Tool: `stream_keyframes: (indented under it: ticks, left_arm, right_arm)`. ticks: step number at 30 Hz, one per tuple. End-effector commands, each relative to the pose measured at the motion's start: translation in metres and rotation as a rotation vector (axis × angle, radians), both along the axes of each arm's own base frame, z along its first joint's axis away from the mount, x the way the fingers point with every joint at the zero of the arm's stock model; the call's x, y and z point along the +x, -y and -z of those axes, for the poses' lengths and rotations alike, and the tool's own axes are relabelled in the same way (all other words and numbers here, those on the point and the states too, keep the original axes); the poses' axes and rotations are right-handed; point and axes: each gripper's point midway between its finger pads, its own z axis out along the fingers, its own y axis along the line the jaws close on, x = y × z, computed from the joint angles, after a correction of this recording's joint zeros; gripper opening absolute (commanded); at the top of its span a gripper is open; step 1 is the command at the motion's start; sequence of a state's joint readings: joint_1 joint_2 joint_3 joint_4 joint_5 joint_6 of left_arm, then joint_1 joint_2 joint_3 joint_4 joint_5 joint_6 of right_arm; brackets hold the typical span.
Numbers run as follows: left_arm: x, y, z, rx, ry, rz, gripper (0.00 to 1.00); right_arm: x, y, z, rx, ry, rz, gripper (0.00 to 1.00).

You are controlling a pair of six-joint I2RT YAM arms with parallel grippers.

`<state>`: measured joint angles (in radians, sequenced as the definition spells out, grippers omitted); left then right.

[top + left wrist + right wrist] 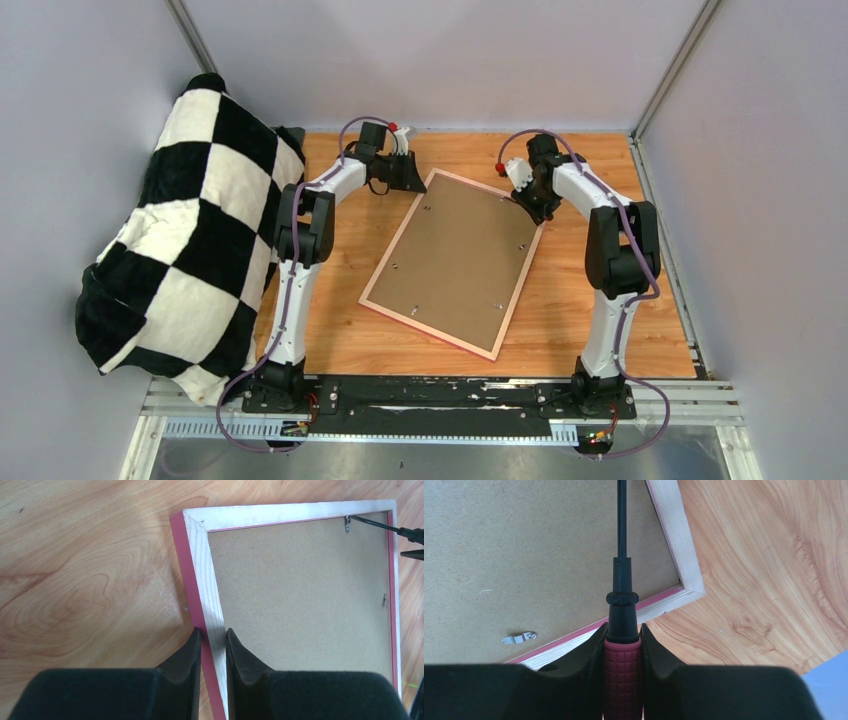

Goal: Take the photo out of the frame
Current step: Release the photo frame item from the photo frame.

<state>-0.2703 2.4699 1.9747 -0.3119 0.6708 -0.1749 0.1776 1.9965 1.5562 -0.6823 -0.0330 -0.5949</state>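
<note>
- The large rectangular picture frame (202, 580), pale wood on its back with a narrow bright pink edge, lies face down and skewed on the light wooden table (600, 330), between the 2 arms.
- A plain brown cardboard backing board (455, 255) fills the frame and faces up; the photo cannot be seen.
- The left gripper (214, 632) is at the frame's far-left corner, narrowed onto the rail: 1 black finger on the pink outer edge, the other on the inner side over the board.
- The right gripper (623, 627) is over the frame's far-right corner, clamped on the red ribbed handle of a screwdriver (622, 595) with a black collar and thin black shaft.
- In the left wrist view the shaft's tip sits at a small metal clip (347, 524) at the board's edge near that corner.
- Another clip of the same kind (519, 638) lies flat on the board by the pink inner edge.
- A black-and-white checked plush blanket (190, 240) is heaped at the table's left edge, apart from the frame.
</note>
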Motion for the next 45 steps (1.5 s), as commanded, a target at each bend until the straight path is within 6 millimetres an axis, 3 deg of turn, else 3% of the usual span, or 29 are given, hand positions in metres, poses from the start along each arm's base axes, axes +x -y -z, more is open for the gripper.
stream_keyframes:
  ticks: [1,15,28,34,45]
  left_arm:
    - [-0.031,-0.006,0.068,0.075,-0.169,0.004,0.00]
    - [-0.031,-0.003,0.068,0.062,-0.173,0.012,0.00]
    - [-0.032,-0.001,0.069,0.046,-0.181,0.030,0.00]
    - [-0.032,0.000,0.068,0.044,-0.180,0.032,0.00]
    - [-0.033,0.000,0.068,0.041,-0.181,0.035,0.00]
  right_arm:
    - [-0.002,0.005,0.011,-0.020,-0.031,0.023,0.00]
    - [0.000,0.003,0.014,-0.023,-0.019,0.029,0.00]
    - [-0.003,-0.022,0.021,0.036,-0.027,-0.022,0.00]
    - [0.001,-0.020,0.025,-0.101,0.062,-0.095,0.00]
    - [0.007,-0.014,0.018,-0.187,0.129,-0.096,0.00]
